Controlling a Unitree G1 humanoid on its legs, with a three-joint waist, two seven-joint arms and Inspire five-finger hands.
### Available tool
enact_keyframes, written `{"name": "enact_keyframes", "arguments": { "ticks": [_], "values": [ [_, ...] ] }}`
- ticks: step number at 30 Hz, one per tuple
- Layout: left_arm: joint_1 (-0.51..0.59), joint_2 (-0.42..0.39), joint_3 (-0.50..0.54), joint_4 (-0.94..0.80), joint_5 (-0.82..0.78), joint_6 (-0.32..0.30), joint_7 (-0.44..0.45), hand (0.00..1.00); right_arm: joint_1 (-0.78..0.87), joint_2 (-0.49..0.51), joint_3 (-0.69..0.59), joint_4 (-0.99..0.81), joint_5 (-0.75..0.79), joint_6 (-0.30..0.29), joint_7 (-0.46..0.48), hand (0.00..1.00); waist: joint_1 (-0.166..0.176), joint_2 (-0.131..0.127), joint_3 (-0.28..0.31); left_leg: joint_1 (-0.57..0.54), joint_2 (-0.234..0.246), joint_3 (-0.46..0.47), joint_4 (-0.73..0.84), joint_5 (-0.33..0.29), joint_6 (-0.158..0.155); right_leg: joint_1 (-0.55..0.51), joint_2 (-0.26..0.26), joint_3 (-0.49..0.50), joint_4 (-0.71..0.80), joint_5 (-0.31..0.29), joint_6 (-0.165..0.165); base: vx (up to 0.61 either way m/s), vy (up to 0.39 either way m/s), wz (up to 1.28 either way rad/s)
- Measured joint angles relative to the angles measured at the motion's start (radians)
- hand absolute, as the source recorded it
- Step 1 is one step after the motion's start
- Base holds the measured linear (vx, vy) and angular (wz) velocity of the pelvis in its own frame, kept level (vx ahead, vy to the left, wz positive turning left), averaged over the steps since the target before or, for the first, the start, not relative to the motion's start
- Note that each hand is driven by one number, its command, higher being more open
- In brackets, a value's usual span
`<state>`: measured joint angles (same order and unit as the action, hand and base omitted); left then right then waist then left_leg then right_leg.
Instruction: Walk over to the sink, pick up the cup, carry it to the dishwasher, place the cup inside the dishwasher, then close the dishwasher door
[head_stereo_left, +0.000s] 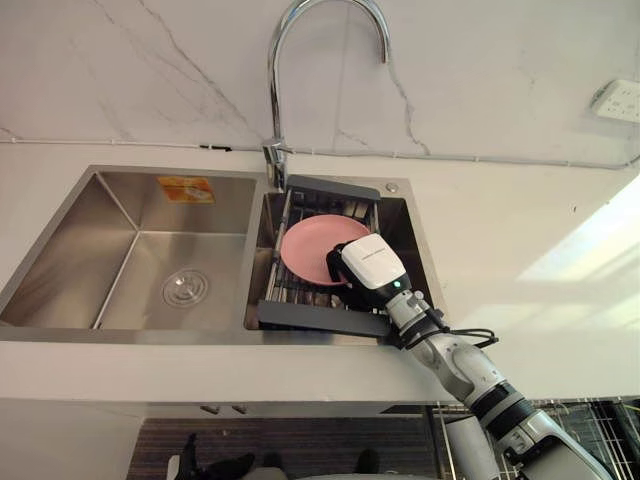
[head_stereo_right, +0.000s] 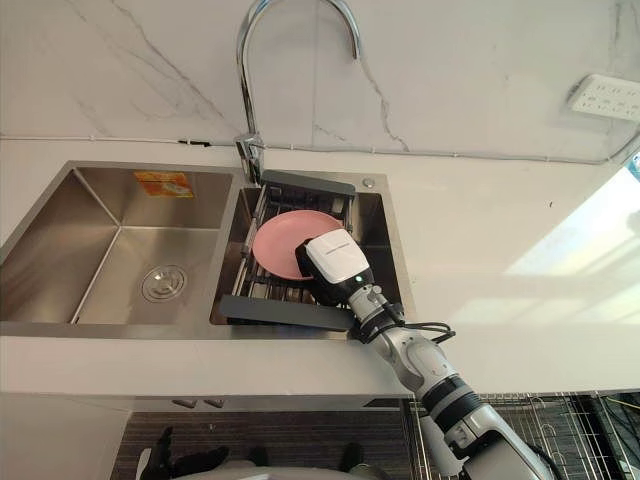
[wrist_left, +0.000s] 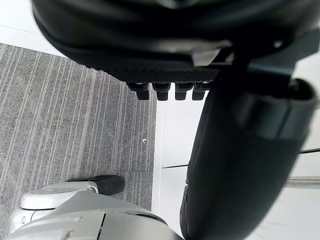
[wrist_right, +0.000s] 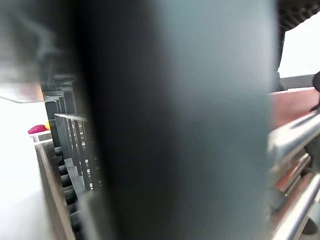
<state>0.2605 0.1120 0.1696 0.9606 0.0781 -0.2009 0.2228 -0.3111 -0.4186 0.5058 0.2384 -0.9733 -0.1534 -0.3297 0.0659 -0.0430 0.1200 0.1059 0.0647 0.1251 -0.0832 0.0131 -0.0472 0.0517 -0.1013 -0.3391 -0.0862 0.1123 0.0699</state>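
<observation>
Right arm enters from lower right; right hand (head_stereo_left: 372, 262), white-backed, is down inside the dish rack (head_stereo_left: 320, 317) that sits in the right basin of the steel double sink (head_stereo_left: 130, 200). It lies over the near right edge of a pink plate (head_stereo_left: 305, 245) lying tilted in the rack. Its grasp: cannot tell, underside hidden.

Right wrist view: broad smooth dark grey surface (wrist_right: 175, 120) right against the lens, upright, rack bars (wrist_right: 75, 145) to one side, the plate's reddish edge to the other. Cannot tell whether this is the cup or part of the hand; cup's position and look not resolved.

Left basin: round drain (head_stereo_left: 185, 288), orange sticker (head_stereo_left: 185, 188) on back wall. Chrome gooseneck faucet (head_stereo_left: 275, 60) stands behind the divider. White countertop (head_stereo_left: 520, 230); wall socket (head_stereo_left: 620, 100) at upper right. Wire rack (head_stereo_right: 560, 410) below the counter edge, lower right.

Left hand (wrist_left: 165, 60) hangs over grey carpet (wrist_left: 60, 125), fingers in a relaxed row, holding nothing.
</observation>
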Motion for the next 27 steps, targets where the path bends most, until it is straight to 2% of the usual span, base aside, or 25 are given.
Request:
{"name": "enact_keyframes", "arguments": {
  "ticks": [7,16,27],
  "values": [
    [0.000,-0.009,0.000,-0.003,-0.001,0.000,0.000,1.00,0.004,-0.014,-0.031,0.006,0.128,-0.015,0.000,0.00,0.002,0.018,0.011,-0.001,-0.004,-0.011,0.000,0.008,0.002,0.004,-0.004,-0.005,0.000,0.000,0.000,0.00,0.000,0.04],
    [0.001,-0.011,0.000,-0.008,-0.009,0.013,0.000,1.00,-0.035,-0.037,-0.109,0.032,0.219,-0.081,0.114,0.00,-0.002,0.024,0.012,-0.006,-0.010,-0.028,-0.001,0.020,0.004,0.008,-0.006,-0.020,-0.003,0.006,-0.004,-0.03,0.000,0.06],
    [0.008,-0.014,0.000,-0.013,-0.011,0.014,-0.001,1.00,-0.062,-0.049,-0.123,0.029,0.263,-0.082,0.180,0.00,-0.009,0.032,0.010,-0.012,-0.011,-0.032,-0.001,0.028,0.007,0.004,-0.011,-0.024,-0.004,0.010,-0.006,-0.01,0.002,0.01]
  ]
}}
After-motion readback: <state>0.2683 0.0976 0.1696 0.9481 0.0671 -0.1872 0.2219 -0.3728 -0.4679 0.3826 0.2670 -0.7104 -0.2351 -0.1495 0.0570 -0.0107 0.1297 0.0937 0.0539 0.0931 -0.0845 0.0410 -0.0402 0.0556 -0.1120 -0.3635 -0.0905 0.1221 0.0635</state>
